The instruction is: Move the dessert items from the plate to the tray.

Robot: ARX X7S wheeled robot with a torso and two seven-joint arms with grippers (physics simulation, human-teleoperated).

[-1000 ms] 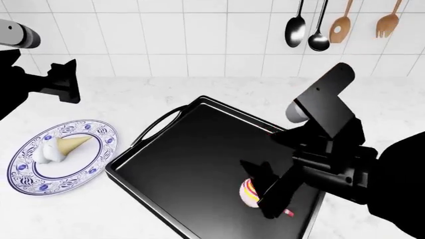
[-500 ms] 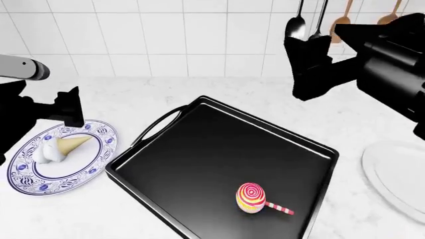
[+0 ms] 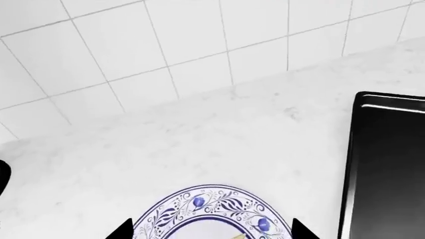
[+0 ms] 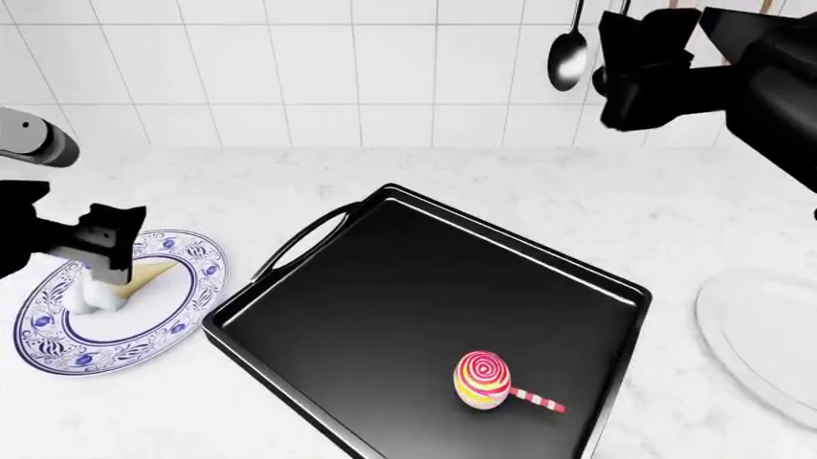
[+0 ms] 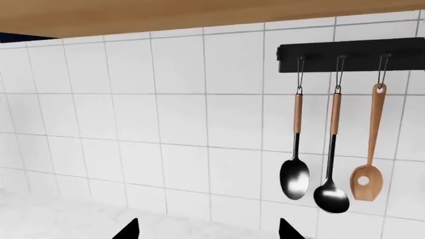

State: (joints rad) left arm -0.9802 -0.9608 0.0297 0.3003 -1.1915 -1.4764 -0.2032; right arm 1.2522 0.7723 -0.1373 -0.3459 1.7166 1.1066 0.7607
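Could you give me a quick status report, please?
Left gripper open above cone on plate. Right gripper raised, empty. Lollipop in tray. Nothing blocking.

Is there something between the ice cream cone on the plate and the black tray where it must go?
Nothing visible blocks it. Only bare counter lies between the patterned plate holding the ice cream cone and the tray, apart from the tray's own raised side and loop handle.

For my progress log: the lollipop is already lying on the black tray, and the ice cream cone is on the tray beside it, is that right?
Not quite. The lollipop does lie on the black tray, but the ice cream cone is still on the blue-patterned plate, as the head view shows, with the left hand above it.
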